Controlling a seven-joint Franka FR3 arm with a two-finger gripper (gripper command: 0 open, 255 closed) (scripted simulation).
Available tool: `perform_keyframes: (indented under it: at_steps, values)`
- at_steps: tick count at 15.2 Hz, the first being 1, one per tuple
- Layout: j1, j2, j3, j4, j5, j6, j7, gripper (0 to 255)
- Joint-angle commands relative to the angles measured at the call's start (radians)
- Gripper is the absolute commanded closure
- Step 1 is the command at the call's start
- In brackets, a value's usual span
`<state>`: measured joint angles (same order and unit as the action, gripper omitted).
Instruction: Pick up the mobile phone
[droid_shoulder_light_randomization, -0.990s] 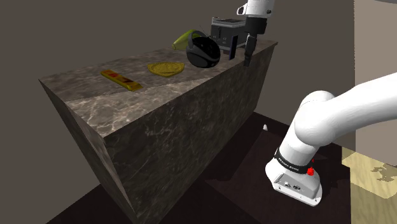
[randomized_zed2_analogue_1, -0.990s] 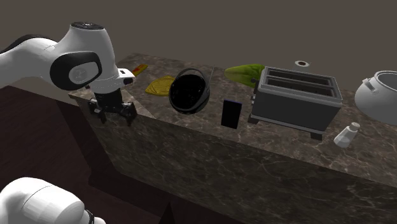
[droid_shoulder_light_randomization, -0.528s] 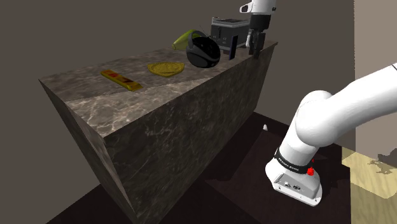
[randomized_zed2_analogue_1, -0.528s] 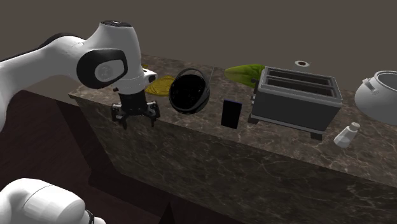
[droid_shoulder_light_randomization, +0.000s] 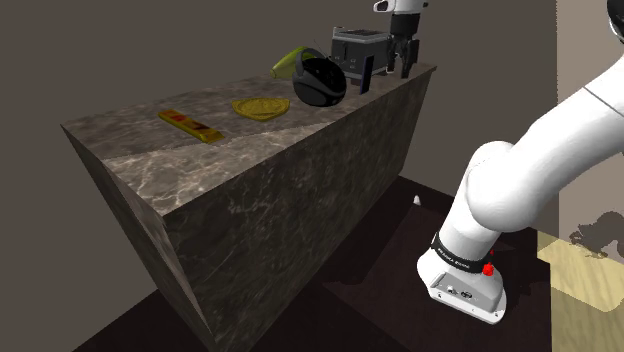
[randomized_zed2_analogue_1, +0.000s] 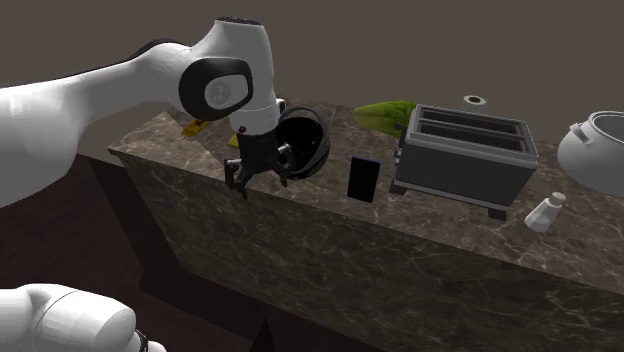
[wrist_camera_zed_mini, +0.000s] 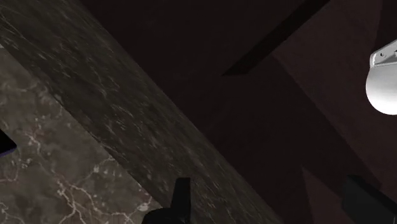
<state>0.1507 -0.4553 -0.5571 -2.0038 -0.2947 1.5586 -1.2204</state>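
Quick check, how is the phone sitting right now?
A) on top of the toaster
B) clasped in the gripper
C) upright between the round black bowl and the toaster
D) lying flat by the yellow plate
C: the phone stands upright on the counter, between the round black bowl and the toaster. The gripper is open and apart from it.
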Motion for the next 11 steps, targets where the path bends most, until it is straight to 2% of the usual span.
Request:
perform_keyframes:
  at_steps: [1, 6, 9, 11]
  values:
    - [0.021, 0.058, -0.047, 0.062, -0.008, 0.01, -0.117, 0]
    - [0.071, 0.26, -0.174, 0.254, 0.043, 0.041, -0.407, 0]
    - [0.074, 0.409, -0.242, 0.387, 0.122, 0.053, -0.596, 0]
    - [0.051, 0.519, -0.271, 0.487, 0.194, 0.052, -0.723, 0]
